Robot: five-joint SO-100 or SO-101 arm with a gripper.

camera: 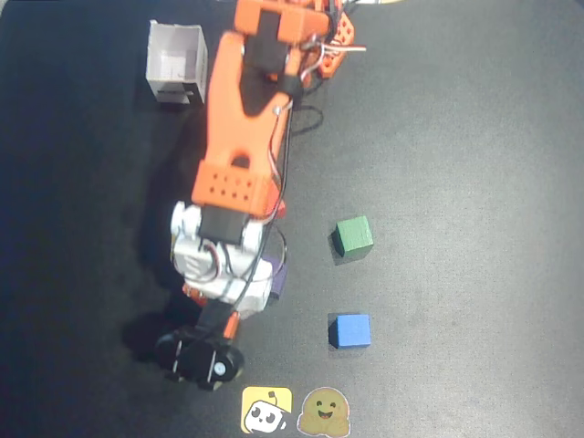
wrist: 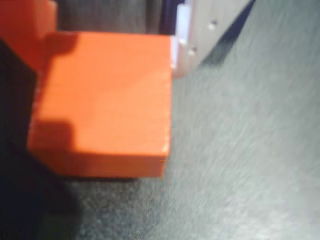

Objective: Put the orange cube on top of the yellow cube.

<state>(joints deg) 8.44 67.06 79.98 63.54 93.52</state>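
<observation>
The orange cube (wrist: pixel 102 100) fills the wrist view; green cube (camera: pixel 353 235) and blue cube (camera: pixel 350 330) (blue at six o'clock of green) on the black table (camera: pixel 474 182).

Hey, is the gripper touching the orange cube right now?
Touching. In the wrist view the orange cube fills the space between the gripper fingers, its right edge pressed against the white finger, no gap.

overhead view: straight down, far, orange printed arm (camera: pixel 242 137) entering from 12 o'clock | wrist view: very close, angled down at dark matte tabletop (wrist: pixel 250 160) | shared: tabletop near arm's tip
</observation>
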